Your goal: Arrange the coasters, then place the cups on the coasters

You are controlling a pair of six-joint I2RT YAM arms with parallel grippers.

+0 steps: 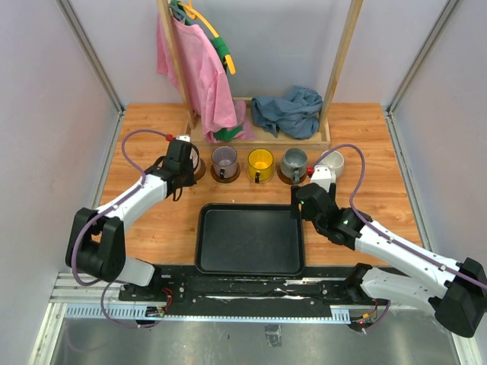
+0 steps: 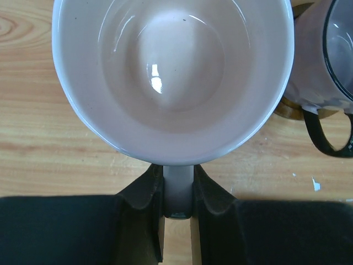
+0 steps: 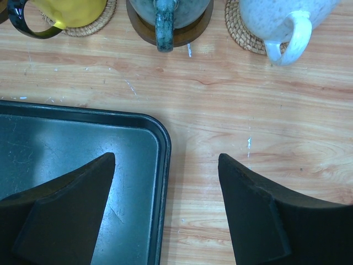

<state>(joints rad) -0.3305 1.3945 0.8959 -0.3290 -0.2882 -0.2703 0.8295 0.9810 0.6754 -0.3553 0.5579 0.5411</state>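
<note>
Beyond the tray's (image 1: pixel 251 239) far-left corner, the left gripper (image 2: pixel 177 182) is clamped on the handle of the pink cup (image 2: pixel 171 72), which points back toward the tray. With the purple cup (image 2: pixel 325 66) just to its right, retreat room lies trayward. The right gripper (image 3: pixel 166 160), jaws apart, hovers over the tray's right edge.

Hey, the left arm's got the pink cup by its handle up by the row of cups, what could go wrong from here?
1. The pink cup is held only by its thin handle, so it might swing or tilt when set down.
2. The purple cup stands very close beside it; a sideways drift could knock it.
3. The right jaws hang open near the rim of the tray, and the grey cup points its handle toward them; a forward reach might catch it.
</note>
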